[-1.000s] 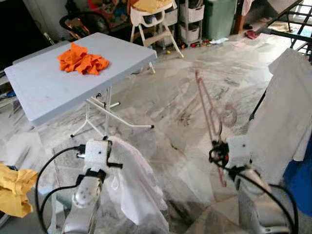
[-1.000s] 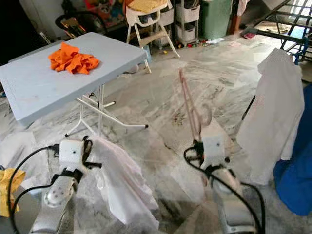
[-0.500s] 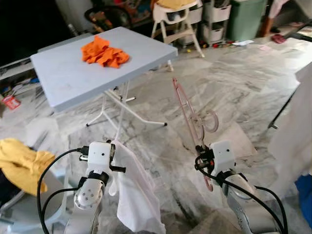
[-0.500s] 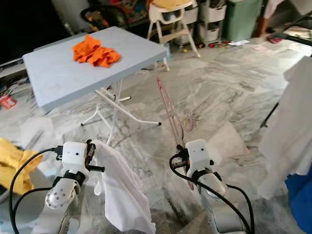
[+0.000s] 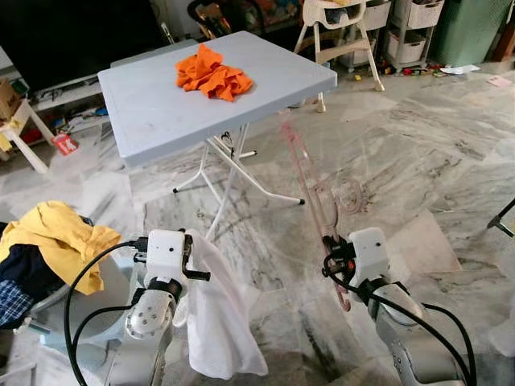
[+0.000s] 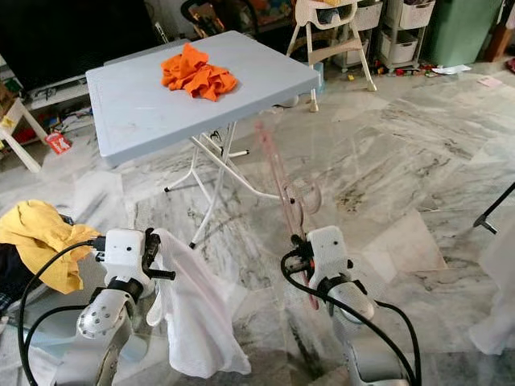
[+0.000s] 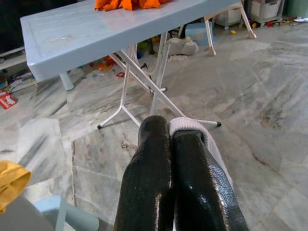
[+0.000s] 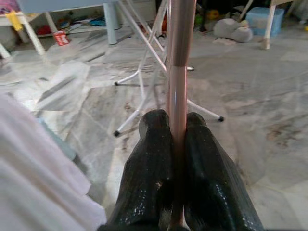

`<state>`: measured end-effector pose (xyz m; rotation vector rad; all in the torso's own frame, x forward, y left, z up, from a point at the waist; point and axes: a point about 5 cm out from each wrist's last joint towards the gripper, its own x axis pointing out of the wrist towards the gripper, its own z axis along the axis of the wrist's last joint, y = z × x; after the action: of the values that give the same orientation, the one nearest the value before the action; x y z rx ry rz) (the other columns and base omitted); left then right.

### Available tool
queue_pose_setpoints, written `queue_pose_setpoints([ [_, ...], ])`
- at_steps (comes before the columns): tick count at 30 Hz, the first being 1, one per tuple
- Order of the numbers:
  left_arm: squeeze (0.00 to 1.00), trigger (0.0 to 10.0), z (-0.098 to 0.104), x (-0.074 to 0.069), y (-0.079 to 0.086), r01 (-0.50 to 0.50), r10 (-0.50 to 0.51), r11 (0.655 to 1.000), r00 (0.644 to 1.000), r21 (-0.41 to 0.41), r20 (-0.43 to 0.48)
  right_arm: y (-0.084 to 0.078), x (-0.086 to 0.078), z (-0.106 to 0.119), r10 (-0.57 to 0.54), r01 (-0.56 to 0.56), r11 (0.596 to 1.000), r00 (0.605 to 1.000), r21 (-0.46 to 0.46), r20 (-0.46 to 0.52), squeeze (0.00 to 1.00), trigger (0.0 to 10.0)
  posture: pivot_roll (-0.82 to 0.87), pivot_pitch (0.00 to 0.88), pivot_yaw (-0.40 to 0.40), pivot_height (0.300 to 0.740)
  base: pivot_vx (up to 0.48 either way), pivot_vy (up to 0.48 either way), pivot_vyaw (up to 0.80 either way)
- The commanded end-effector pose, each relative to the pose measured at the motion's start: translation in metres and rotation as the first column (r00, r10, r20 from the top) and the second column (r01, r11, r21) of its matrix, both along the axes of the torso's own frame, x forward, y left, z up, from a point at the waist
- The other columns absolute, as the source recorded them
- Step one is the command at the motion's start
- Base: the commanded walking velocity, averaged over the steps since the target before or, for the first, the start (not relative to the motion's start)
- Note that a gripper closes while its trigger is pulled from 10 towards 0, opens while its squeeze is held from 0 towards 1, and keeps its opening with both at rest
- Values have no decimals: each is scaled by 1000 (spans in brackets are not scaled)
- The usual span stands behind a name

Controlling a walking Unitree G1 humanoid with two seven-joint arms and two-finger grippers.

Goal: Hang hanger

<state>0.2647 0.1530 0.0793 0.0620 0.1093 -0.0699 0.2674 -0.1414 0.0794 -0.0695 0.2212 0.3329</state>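
A translucent pink hanger (image 5: 310, 182) stands nearly upright in my right gripper (image 5: 331, 245), which is shut on its lower bar; its hook (image 5: 348, 195) curls out to the right. The right wrist view shows the pink bar (image 8: 179, 57) pinched between the black fingers (image 8: 154, 159). My left gripper (image 5: 193, 253) is shut on a white garment (image 5: 216, 314) that hangs limp below it. In the left wrist view the cloth edge (image 7: 185, 126) shows over the closed fingers (image 7: 154, 163).
A light blue folding table (image 5: 145, 121) with an orange cloth (image 5: 211, 74) stands ahead, its white legs (image 5: 229, 165) spread on the marble floor. A pile of yellow and dark clothes (image 5: 44, 241) lies left. A high chair (image 5: 342, 24) and storage drawers (image 5: 418, 12) stand behind.
The camera has turned left: the table sits more central, the clothes pile has come further into view, and the white garment on the right has mostly left the picture. Both grippers keep their holds.
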Motion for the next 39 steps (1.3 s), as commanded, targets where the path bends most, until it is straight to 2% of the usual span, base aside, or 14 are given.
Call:
queue_pose_setpoints([
  [1,0,10000,9,5,6,-25,25,1000,999,-2,35,6,2,9,16,-16,1000,999,17,42,0,10000,-130,0,129,740,285,0,0],
  [4,0,10000,14,8,5,-33,34,999,998,-12,48,8,4,18,22,-25,999,993,27,113,0,10000,-126,0,126,740,285,264,0],
  [5,0,10000,16,10,6,-36,37,999,998,-14,60,10,4,24,58,-57,998,985,-13,164,0,10000,-125,0,125,740,281,292,0],
  [9,0,10000,17,10,6,-36,37,999,997,-14,66,8,4,25,77,-66,996,982,-64,173,0,10000,-122,0,120,740,283,291,0],
  [11,0,10000,13,8,6,-40,40,999,997,-10,58,-1,2,20,111,-94,989,983,-118,146,0,10000,-113,0,102,740,283,289,0],
  [16,0,10000,7,3,6,-59,60,998,997,-16,42,-15,1,13,128,-111,981,987,-159,101,0,10000,-93,0,71,740,225,231,0],
  [20,0,10000,-6,-2,4,-102,101,994,995,-39,-5,-33,4,-4,68,-63,972,998,-224,14,0,10000,-75,0,51,740,0,0,0],
  [26,0,10000,-7,1,2,-94,94,994,996,-50,-3,-40,5,-19,6,-6,950,1000,-312,-2,0,10000,-65,0,39,740,0,0,0],
  [31,0,10000,-7,4,5,-112,112,993,994,-42,2,-36,16,-21,-104,96,961,994,-258,-18,0,10000,-66,0,16,740,0,0,0],
  [34,0,10000,-6,4,6,-117,117,992,993,-45,4,-35,17,-21,-106,99,958,994,-269,-13,0,10000,-66,0,16,740,0,0,0],
  [36,0,10000,-7,2,10,-107,108,993,994,-39,10,-27,20,-25,-145,136,967,989,-214,-26,0,10000,-37,0,-2,740,0,0,0],
  [39,0,10000,-7,2,14,-127,128,991,992,-38,15,-19,21,-27,-132,126,969,991,-210,-12,0,10000,-4,0,-16,740,0,0,0],
])
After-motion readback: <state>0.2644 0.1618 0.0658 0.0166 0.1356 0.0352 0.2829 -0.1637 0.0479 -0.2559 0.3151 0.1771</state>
